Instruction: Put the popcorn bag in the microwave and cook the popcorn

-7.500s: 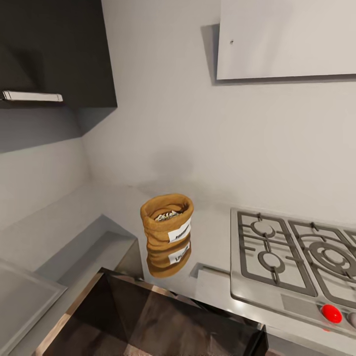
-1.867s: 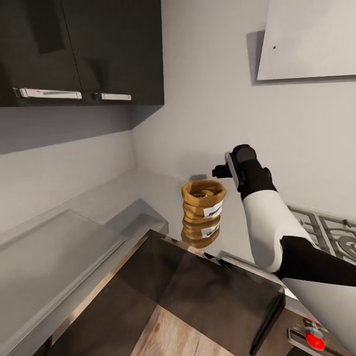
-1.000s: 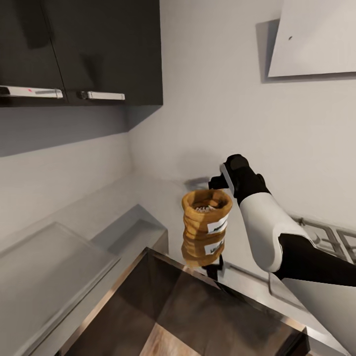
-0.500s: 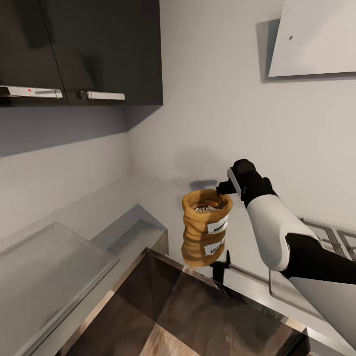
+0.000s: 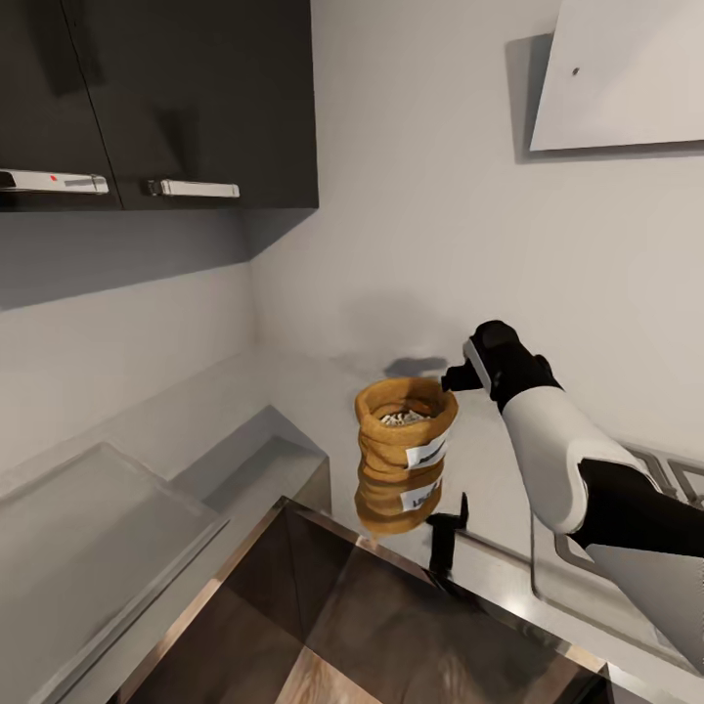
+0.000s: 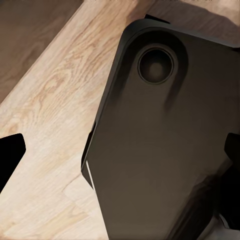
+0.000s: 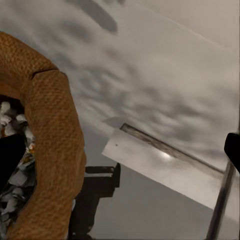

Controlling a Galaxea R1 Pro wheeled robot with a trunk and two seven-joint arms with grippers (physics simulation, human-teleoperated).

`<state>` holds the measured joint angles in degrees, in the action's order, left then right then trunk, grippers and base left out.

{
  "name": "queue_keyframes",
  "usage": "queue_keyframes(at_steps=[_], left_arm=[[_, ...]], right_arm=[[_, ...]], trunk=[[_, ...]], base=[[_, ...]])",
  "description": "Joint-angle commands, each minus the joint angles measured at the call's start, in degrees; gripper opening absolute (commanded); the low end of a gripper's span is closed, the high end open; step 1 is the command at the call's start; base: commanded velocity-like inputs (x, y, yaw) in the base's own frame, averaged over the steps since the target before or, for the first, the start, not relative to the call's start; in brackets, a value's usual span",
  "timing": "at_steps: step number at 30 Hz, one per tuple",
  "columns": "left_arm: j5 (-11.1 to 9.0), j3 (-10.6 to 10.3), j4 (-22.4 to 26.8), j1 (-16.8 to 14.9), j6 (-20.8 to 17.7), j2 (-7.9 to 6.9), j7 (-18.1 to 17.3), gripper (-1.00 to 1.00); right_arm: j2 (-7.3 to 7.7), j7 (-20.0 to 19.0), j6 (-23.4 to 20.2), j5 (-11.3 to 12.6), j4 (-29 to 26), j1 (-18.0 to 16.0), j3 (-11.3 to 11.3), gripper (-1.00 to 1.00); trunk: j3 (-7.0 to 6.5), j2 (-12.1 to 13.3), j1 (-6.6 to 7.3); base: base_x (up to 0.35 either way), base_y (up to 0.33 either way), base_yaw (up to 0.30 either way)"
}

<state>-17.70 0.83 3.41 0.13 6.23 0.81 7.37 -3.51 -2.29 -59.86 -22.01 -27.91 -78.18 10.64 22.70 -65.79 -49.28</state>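
- You are at the very start of the job. The popcorn bag (image 5: 405, 433) stands upright on the countertop (image 5: 293, 391), a bit right of the middle of the head view.
- The bag is open at the top, and you can see the popcorn (image 5: 403, 418) inside it, small pale bits that look puffed, not raw.
- Your right gripper (image 5: 452, 379) sits at about 2 o'clock from the bag, right by its thick rolled rim.
- In the right wrist view one dark finger (image 7: 11, 155) lies inside the bag over the popcorn, and the other fingertip (image 7: 232, 146) is far out on the other side of the rim (image 7: 55, 145). So the jaws are spread wide across the rim and are not squeezing it.
- The view is poor here, so I can only guess that the inside finger may be touching the popcorn.
- The left wrist view shows a dark part of the robot (image 6: 160, 140) over a wooden floor (image 6: 50, 100). Dark bits show at the edges, but I cannot tell if that hand is spread or clenched.
- Nothing is done yet, I think. You still need to pinch the rim, lift the bag, carry it to the microwave, put it in, shut the door and heat it.
- Keep the bag upright when you lift, or popcorn could spill.
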Motion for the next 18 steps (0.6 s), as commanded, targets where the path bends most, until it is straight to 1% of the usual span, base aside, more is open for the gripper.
queue_keyframes(at_steps=[1, 3, 8, 10, 18], left_arm=[[-0.17, 0.05, 0.09, 0.01, 0.10, 0.02, 0.14, 1.00], [-0.15, 0.05, 0.05, 0.00, 0.10, 0.06, 0.11, 1.00], [-0.23, 0.04, 0.08, -0.01, 0.10, 0.04, 0.12, 1.00], [-0.23, 0.05, 0.08, 0.01, 0.10, 0.06, 0.11, 1.00], [-0.17, 0.05, 0.02, -0.02, 0.10, 0.07, 0.15, 1.00]], right_arm=[[-0.20, -0.25, -0.14, -0.47, 0.12, -0.04, 0.44, 1.00], [-0.32, -0.25, -0.14, -0.42, 0.30, -0.04, 0.44, 1.00], [-0.55, -0.34, -0.14, -0.57, 2.28, -0.04, 0.44, 1.00], [-0.97, -0.38, -0.14, -0.61, 2.93, -0.04, 0.44, 1.00], [-1.14, -3.16, -0.14, -0.47, 3.14, -0.04, 0.44, 1.00]], trunk=[[0.06, -0.04, -0.01], [0.06, -0.04, -0.01], [0.06, -0.04, -0.01], [0.06, -0.04, -0.01], [0.06, -0.04, -0.01]], base=[[0.010, -0.007, 0.000], [0.005, -0.003, 0.000], [0.001, -0.106, 0.000], [0.000, -0.008, 0.000], [0.000, -0.001, 0.000]])
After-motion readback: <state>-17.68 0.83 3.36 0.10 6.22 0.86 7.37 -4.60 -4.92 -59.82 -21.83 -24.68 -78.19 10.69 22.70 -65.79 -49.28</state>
